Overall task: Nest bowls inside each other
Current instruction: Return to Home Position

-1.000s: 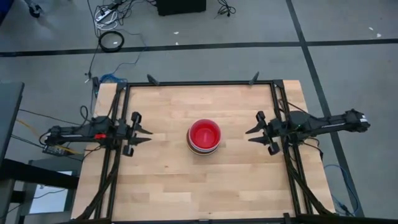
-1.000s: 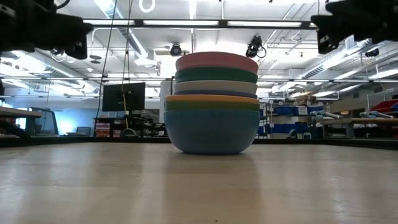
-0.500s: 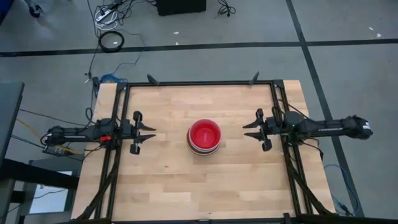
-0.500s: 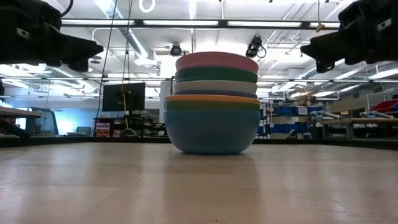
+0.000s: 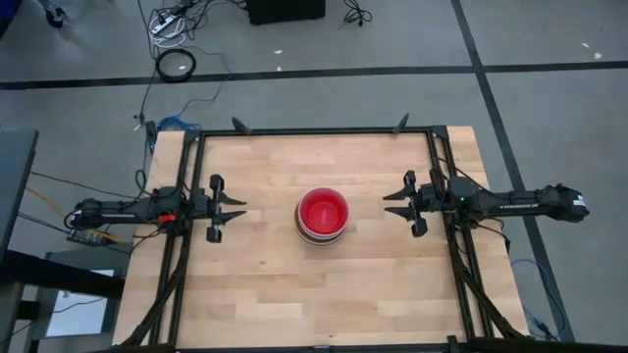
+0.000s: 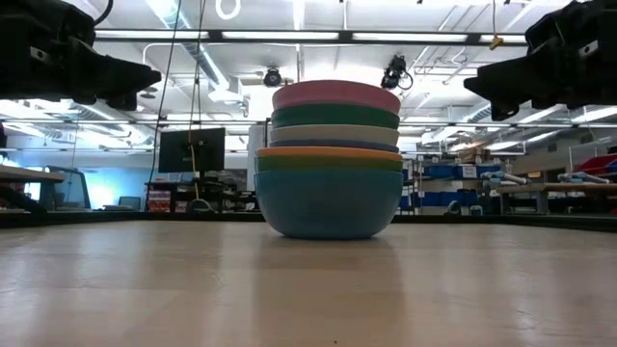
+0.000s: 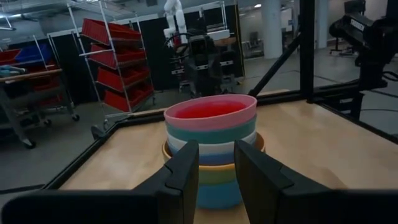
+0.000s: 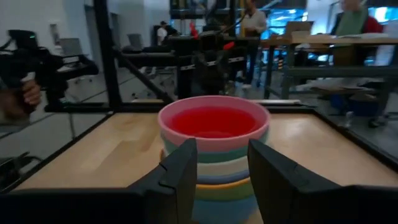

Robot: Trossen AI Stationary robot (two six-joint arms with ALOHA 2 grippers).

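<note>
The bowls stand nested in one stack (image 5: 322, 216) at the middle of the wooden table. The lowest, light blue bowl (image 6: 330, 204) rests on the wood. Above it show sage green, orange, blue, white and teal rims and a pink one (image 6: 335, 94) on top, with a red inside (image 7: 209, 109). My left gripper (image 5: 239, 210) hovers left of the stack, open, pointing level at it. My right gripper (image 5: 389, 205) hovers right of the stack, also open and level. Both are well clear of the bowls, with nothing between their fingers (image 7: 188, 168) (image 8: 181, 165).
A black frame (image 5: 314, 130) runs along the table's far edge and both sides. Bare wood lies all round the stack. Beyond the table, people stand at benches (image 8: 348, 18) and a person's hand (image 8: 28, 93) shows near the other arm.
Both grippers have sunk a little and levelled out, coming into the low view from above. My right gripper has also swung slightly toward the table's far edge. The stack of bowls has not moved.
</note>
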